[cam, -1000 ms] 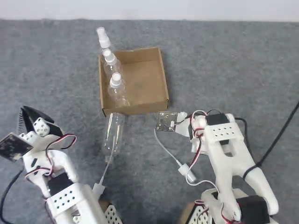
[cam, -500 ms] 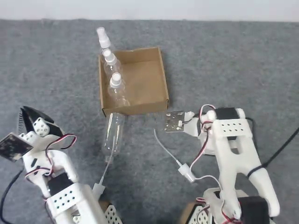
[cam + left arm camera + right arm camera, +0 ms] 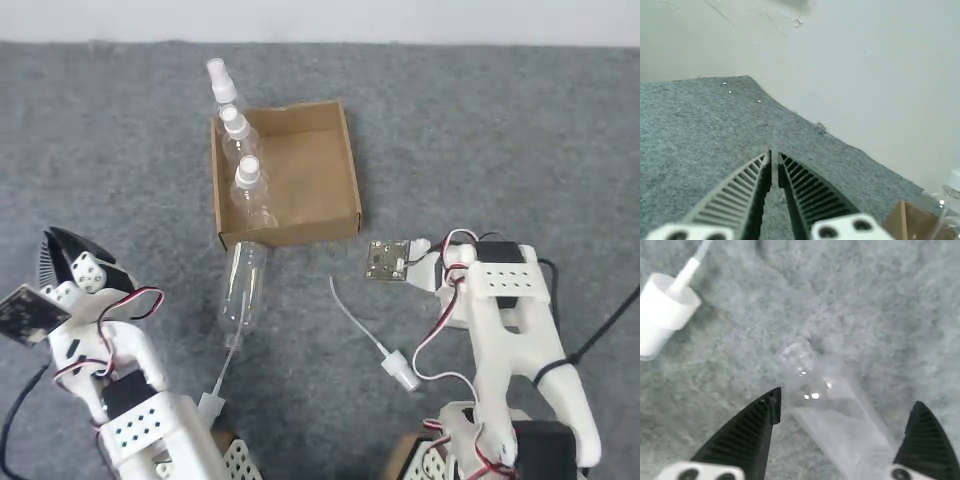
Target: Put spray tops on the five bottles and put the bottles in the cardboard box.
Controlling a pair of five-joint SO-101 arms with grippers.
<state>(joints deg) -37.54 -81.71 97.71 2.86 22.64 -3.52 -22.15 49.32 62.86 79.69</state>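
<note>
The cardboard box [image 3: 335, 170] stands at the back middle of the grey carpet. Three clear bottles with spray tops [image 3: 240, 135] lie along its left wall; the farthest pokes past the back edge. An uncapped bottle [image 3: 243, 285] lies just in front of the box. One loose spray top [image 3: 404, 370] lies by the right arm [image 3: 505, 310], another spray top [image 3: 210, 405] by the left arm. My right gripper [image 3: 846, 399] is open, straddling a further uncapped bottle [image 3: 830, 410] that lies on the carpet, with the loose spray top [image 3: 662, 310] close by. My left gripper [image 3: 773, 156] is shut and empty, pointing at the wall.
Grey carpet covers the table up to a white wall at the back. A black cable [image 3: 605, 290] runs along the right edge. The box corner [image 3: 910, 222] shows in the left wrist view. Open carpet lies left and right of the box.
The right arm has swung to the right, away from the box front. The left arm and all bottles have stayed in place.
</note>
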